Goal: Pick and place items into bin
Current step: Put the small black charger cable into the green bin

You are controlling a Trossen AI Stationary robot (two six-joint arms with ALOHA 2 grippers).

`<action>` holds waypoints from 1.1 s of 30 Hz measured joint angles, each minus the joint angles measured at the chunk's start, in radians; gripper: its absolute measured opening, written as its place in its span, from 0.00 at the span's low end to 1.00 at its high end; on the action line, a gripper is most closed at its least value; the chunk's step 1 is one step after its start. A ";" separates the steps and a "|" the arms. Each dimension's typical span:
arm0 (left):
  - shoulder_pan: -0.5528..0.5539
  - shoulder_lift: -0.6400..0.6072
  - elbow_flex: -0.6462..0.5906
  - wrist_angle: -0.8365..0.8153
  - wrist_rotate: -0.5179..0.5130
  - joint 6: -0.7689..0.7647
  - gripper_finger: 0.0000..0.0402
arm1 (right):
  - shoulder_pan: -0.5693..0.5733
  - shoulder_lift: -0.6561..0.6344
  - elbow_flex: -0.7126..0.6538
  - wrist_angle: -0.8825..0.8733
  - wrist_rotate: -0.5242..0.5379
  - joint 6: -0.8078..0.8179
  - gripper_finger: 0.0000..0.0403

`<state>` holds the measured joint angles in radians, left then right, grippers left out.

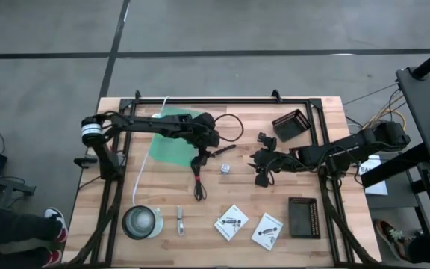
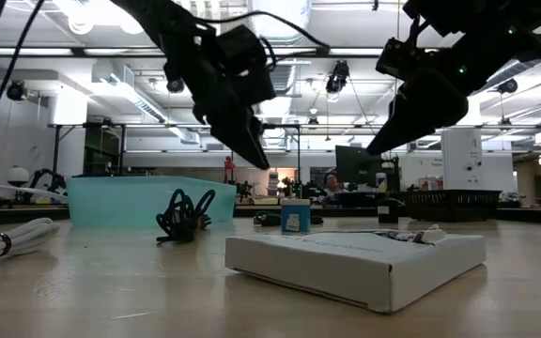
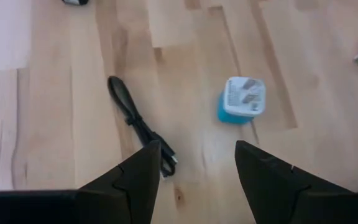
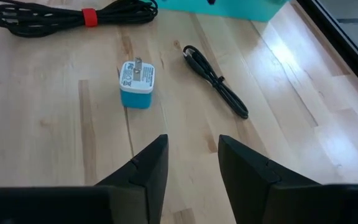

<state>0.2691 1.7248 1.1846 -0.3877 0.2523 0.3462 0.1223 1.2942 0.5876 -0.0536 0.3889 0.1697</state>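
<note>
Between both arms on the tabletop [image 1: 290, 232] stands the tiny cube [image 1: 225, 169]; wrist views reveal it as a blue-and-white plug block. Left tool [image 3: 194, 171] and right tool [image 4: 191, 162] hover released, empty. Bundled black cable [image 4: 73, 15] lies near the green bin [image 1: 172, 138]; bare wood surrounds the cube.

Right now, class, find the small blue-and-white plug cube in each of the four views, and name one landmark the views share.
High view: plug cube at table centre, between the two grippers.
Low view: cube mid-picture, right of the bundled black cable.
Left wrist view: cube beyond the open fingers.
Right wrist view: cube ahead of the open fingers.
Shared landmark: the short black cable beside it; partly hidden in the low view.
</note>
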 joint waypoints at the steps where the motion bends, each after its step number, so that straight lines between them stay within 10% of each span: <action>1: 0.000 0.009 0.001 -0.001 -0.002 0.000 0.47 | 0.000 0.000 -0.001 0.001 0.000 0.004 0.31; 33: -0.013 0.162 0.013 0.106 -0.209 -0.236 0.47 | 0.000 0.000 -0.016 -0.001 -0.004 0.006 0.29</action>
<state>0.2562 1.8873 1.1976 -0.2819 0.0430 0.1103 0.1219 1.2942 0.5717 -0.0543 0.3851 0.1757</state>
